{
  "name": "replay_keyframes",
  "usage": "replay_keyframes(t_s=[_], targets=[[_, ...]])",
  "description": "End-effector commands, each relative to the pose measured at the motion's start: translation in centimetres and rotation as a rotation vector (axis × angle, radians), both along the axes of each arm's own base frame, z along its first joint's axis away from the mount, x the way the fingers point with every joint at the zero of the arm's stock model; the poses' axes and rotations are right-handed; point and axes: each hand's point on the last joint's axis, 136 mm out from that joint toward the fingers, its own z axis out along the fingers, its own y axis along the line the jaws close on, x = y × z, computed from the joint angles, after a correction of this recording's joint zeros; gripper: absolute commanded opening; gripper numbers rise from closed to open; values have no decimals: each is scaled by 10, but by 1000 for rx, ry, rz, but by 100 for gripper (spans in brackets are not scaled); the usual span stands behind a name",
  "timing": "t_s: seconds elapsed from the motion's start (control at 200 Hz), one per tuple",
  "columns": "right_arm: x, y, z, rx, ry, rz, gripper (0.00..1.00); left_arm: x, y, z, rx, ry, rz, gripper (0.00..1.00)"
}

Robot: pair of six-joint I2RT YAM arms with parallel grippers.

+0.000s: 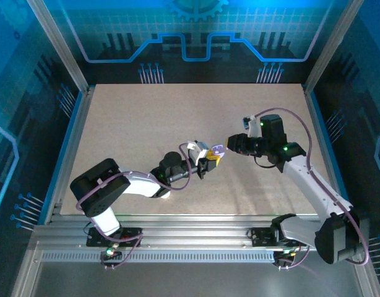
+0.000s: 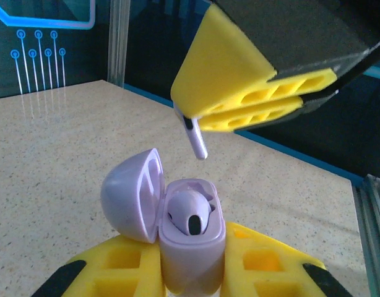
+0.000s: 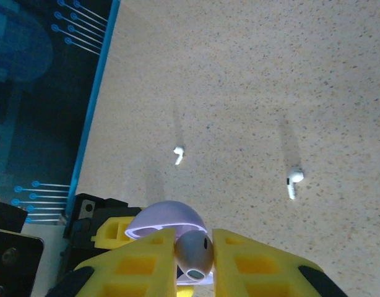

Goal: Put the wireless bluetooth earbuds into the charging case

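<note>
My left gripper (image 2: pixel 193 269) is shut on the pale purple charging case (image 2: pixel 191 250) and holds it upright above the table. Its lid (image 2: pixel 131 195) is swung open to the left. One pale purple earbud (image 2: pixel 190 213) sits in the case. Just above the case, my right gripper (image 3: pixel 194 260) is shut on a second pale purple earbud (image 3: pixel 194 252), whose stem (image 2: pixel 196 137) points down towards the open case without touching it. In the top view the left gripper (image 1: pixel 210 162) and right gripper (image 1: pixel 232 143) meet at the table's middle.
Two white earbuds (image 3: pixel 178 153) (image 3: pixel 293 180) lie apart on the speckled table (image 3: pixel 252 74) beyond the case. Blue rails and a metal frame (image 1: pixel 72 124) edge the table.
</note>
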Motion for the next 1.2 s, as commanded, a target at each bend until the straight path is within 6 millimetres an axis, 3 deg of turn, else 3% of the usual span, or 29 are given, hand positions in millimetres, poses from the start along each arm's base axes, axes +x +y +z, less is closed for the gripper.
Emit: replay_keyframes(t_s=[0.0, 0.68, 1.196], targets=[[0, 8, 16, 91, -61, -30, 20, 2, -6, 17, -59, -28, 1, 13], [-6, 25, 9, 167, -69, -32, 21, 2, -5, 24, -95, -38, 5, 13], [-21, 20, 2, 132, -58, -21, 21, 3, 1, 30, -124, -47, 33, 13]])
